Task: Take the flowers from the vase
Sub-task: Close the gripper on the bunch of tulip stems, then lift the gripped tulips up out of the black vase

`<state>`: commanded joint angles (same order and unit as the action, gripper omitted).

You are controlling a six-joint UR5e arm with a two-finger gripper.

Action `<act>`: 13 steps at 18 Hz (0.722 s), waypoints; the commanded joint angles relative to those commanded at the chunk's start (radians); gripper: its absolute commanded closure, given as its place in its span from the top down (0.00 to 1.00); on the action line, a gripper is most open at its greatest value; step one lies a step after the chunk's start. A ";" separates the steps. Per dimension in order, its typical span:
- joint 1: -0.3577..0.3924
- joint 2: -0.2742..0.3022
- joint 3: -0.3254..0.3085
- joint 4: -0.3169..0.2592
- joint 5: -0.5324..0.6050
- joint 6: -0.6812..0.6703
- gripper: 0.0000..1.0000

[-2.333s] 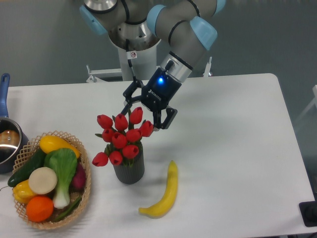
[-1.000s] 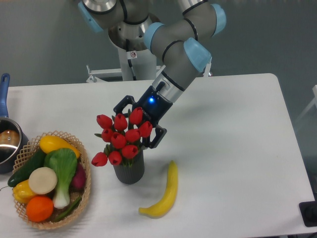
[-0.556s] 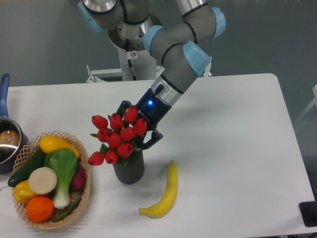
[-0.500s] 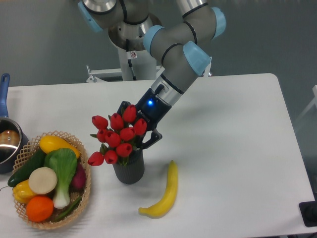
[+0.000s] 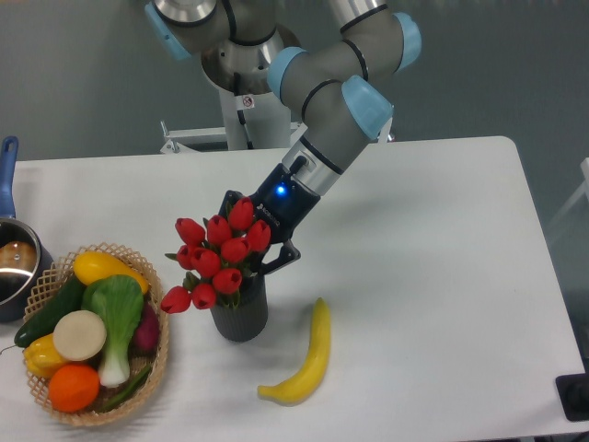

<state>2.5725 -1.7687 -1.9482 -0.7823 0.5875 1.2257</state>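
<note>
The flowers [image 5: 216, 260], a bunch of red tulip buds with green leaves, stand in the vase [image 5: 241, 318], a short dark grey ribbed cylinder on the white table. The bunch leans to the left, its stems still inside the vase. My gripper [image 5: 253, 239] comes in from the upper right and is shut on the bunch from behind, just above the vase rim. One black finger [image 5: 279, 259] shows at the right of the buds; the other is mostly hidden behind them.
A yellow banana [image 5: 304, 364] lies right of the vase. A woven basket [image 5: 162, 354] of vegetables sits at the front left, with a blue-handled pot [image 5: 11, 267] behind it at the table's left edge.
My gripper came down around the bunch and its fingers closed. The flowers have shifted left and tilted, staying in the vase.
</note>
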 joint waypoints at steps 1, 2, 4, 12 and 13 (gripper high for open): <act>0.002 0.003 0.002 0.000 0.000 -0.002 0.48; 0.002 0.006 0.002 0.000 0.000 -0.002 0.48; 0.002 0.011 0.000 0.000 -0.005 -0.003 0.48; 0.005 0.066 0.014 0.000 -0.052 -0.063 0.48; 0.006 0.072 0.021 0.000 -0.055 -0.077 0.48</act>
<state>2.5786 -1.6966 -1.9268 -0.7823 0.5323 1.1491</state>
